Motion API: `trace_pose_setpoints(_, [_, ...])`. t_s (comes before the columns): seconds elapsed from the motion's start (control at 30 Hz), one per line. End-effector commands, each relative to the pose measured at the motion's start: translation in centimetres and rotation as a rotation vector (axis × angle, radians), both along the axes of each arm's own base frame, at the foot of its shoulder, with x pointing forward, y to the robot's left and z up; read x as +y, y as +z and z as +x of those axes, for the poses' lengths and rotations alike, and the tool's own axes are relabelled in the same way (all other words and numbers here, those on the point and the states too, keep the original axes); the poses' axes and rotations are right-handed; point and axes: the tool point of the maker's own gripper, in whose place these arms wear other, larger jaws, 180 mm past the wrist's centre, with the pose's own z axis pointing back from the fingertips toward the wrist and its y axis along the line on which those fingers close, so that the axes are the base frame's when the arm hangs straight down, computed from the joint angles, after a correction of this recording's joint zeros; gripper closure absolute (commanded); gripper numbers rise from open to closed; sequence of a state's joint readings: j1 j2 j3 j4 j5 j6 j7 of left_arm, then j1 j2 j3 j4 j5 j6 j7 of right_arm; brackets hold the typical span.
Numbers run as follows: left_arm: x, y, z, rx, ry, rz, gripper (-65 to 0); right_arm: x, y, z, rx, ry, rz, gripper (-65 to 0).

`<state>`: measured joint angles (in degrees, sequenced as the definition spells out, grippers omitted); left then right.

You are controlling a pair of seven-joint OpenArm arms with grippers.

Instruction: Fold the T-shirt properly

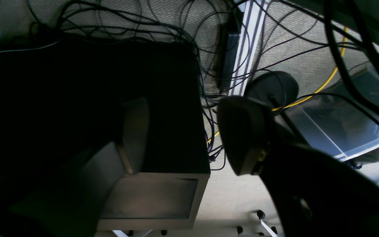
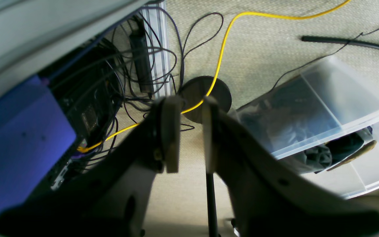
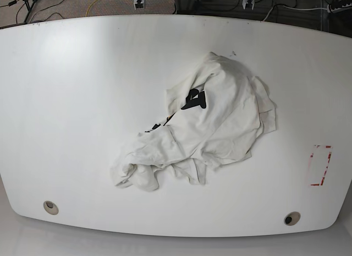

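Cream T-shirt [image 3: 212, 121], one, crumpled on worktop [image 3: 82, 102], lettering mostly buried in folds; left gripper [image 1: 184, 138] spread, right gripper [image 2: 189, 135] narrowly parted, both empty.

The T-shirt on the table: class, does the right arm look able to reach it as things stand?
Probably yes: the T-shirt lies crumpled mid-table with nothing on or beside it, though neither arm shows in the base view.

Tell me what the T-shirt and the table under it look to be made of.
T-shirt: soft woven or knit fabric, likely cotton, matte cream; it lies crumpled in loose folds and wrinkles, with black print showing. Table: hard, smooth white top, probably laminate or painted board; it has a faint sheen and two round holes near the front edge.
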<state>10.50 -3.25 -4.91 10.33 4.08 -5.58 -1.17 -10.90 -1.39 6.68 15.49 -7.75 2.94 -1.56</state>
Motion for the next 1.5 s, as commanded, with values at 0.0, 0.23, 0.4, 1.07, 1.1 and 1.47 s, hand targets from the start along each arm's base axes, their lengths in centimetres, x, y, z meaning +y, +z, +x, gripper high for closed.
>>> trace_pose_setpoints(0.0, [0.4, 0.1, -0.2, 0.014, 0.002, 0.002, -35.5, 0.7, 0.1, -1.3, 0.019, -0.013, 0.014, -11.5])
trace_pose_setpoints(0.23, [0.5, 0.1, 0.1, 0.007, 0.000, 0.006, -35.5, 1.0, 0.2, -1.3, 0.019, -0.014, 0.021, -11.4])
trace_pose_setpoints(0.4, [0.6, 0.1, -0.1, 0.010, -0.001, 0.005, -35.7, 0.9, 0.1, -1.0, 0.015, -0.008, 0.017, -11.5])
trace_pose_setpoints(1.07, [-0.5, 0.0, -0.2, 0.006, 0.008, -0.010, -35.8, 0.8, 0.1, -0.9, 0.001, -0.014, 0.010, -11.5])
trace_pose_setpoints(1.1, [-0.6, 0.0, -0.2, 0.006, 0.008, -0.011, -35.8, 0.7, 0.1, -1.0, 0.002, -0.013, 0.009, -11.5])
trace_pose_setpoints(1.47, [-0.5, 0.1, 0.0, -0.016, 0.014, -0.011, -35.9, 0.9, 0.1, -0.8, 0.000, -0.020, 0.013, -11.7])
